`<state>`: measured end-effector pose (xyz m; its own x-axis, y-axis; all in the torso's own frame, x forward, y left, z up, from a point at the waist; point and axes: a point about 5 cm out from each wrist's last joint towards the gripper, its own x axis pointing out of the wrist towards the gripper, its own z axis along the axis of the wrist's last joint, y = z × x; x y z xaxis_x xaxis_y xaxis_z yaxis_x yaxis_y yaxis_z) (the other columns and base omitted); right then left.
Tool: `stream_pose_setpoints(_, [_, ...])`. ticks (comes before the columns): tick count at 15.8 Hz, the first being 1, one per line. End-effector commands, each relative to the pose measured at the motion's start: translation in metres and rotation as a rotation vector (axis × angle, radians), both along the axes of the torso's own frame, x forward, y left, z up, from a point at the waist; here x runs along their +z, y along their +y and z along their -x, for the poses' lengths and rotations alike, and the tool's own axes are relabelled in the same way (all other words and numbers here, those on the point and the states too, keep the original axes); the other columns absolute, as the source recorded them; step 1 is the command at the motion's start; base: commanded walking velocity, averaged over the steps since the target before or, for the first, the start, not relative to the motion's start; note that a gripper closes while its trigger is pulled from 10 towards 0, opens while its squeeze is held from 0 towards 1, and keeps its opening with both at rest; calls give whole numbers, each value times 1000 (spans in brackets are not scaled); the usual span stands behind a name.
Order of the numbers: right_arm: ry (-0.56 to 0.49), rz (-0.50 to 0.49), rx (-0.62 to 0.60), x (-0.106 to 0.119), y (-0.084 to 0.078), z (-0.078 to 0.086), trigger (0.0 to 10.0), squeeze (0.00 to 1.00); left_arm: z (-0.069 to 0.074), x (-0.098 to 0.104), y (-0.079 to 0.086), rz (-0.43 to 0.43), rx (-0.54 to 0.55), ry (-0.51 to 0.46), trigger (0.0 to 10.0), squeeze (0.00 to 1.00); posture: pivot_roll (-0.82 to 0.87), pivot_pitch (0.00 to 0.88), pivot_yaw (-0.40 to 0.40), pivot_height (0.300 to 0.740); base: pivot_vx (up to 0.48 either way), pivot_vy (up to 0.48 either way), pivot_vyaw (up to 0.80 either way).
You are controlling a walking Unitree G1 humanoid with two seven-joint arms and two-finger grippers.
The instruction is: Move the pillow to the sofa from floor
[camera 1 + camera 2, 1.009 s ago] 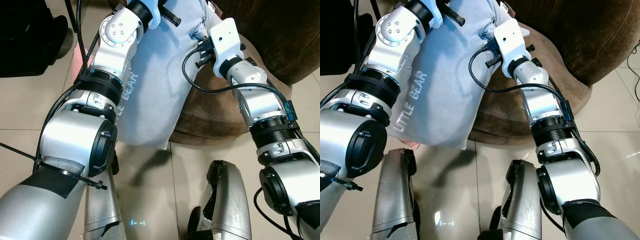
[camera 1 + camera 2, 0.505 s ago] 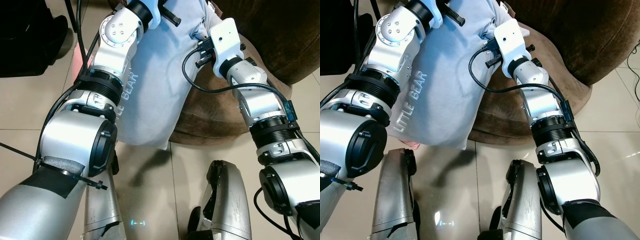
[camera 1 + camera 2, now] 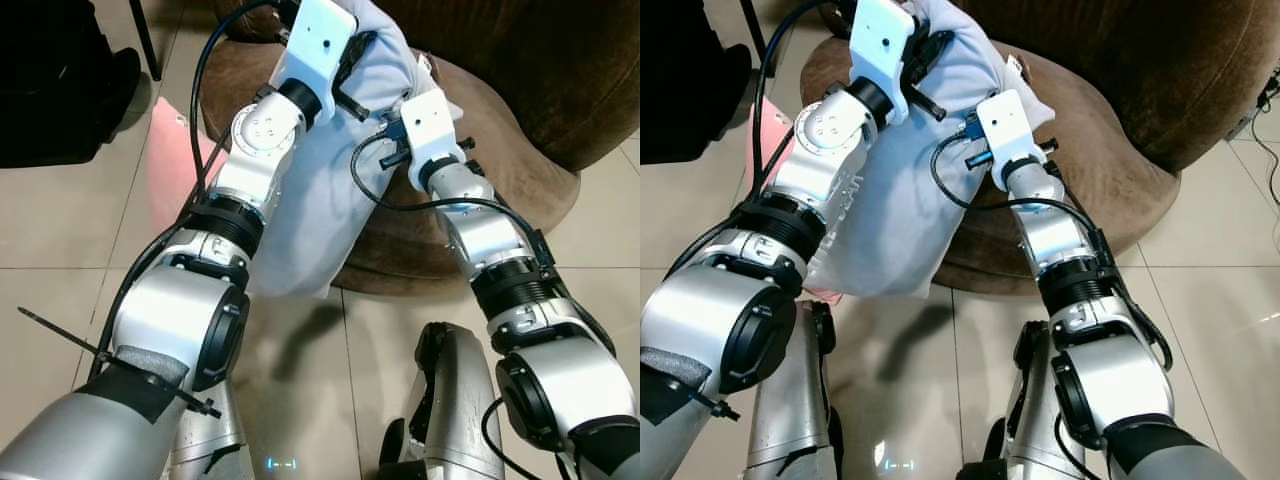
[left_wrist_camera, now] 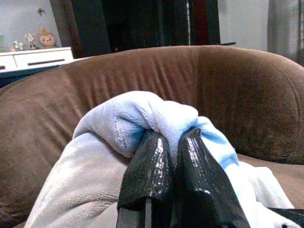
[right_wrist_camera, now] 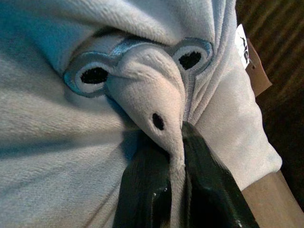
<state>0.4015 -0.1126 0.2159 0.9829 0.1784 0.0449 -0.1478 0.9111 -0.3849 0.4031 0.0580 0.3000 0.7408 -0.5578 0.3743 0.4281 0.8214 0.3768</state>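
A: Where's the pale blue fleece pillow (image 3: 320,200) now?

B: Held up between both arms, top end over the round brown suede sofa (image 3: 480,160), bottom corner hanging clear above the beige tiled floor (image 3: 60,240).

A: Grip?

B: Left gripper (image 4: 170,142) pinches a bunched fold near the top, fingers almost together on the cloth. Right gripper (image 5: 175,156) is closed narrow on a stitched, snout-like flap.

A: Handling?

B: Soft and light, I'd judge. It sags and drapes, so two holds near the top edge suit it. The fleece looks grippy, though a thin fold might pull free.

A: Views differ?

B: Right wrist view shows embroidered eyes and a white tag (image 5: 243,45). Left wrist view shows the sofa's backrest and a white cabinet (image 4: 33,59) behind. Head views show the hanging bottom edge.
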Motion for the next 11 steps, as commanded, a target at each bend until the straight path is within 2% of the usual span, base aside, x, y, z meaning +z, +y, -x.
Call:
stream_pose_setpoints(1, [-3,-13,-41,-1,-6,0,10000,0,2,-2,-5,-20,-7,1,10000,0,45,166,-72,423,0,0,0])
stream_pose_setpoints(6, [-3,-6,-53,0,-4,0,10000,0,1,0,-1,-11,12,-4,10000,0,44,169,-76,423,0,0,0])
stream_pose_setpoints(8, [-19,-1,-69,2,-3,0,10000,0,0,-5,3,-4,26,20,10000,0,39,176,-80,423,0,0,0])
stream_pose_setpoints(10, [-36,7,-98,-1,2,2,10000,0,-2,-24,13,77,36,131,10000,0,37,184,-77,423,0,0,0])
stream_pose_setpoints(11, [-2,-6,-70,-7,7,4,10000,0,-2,-41,16,104,38,203,10000,0,49,187,-88,423,0,0,0])
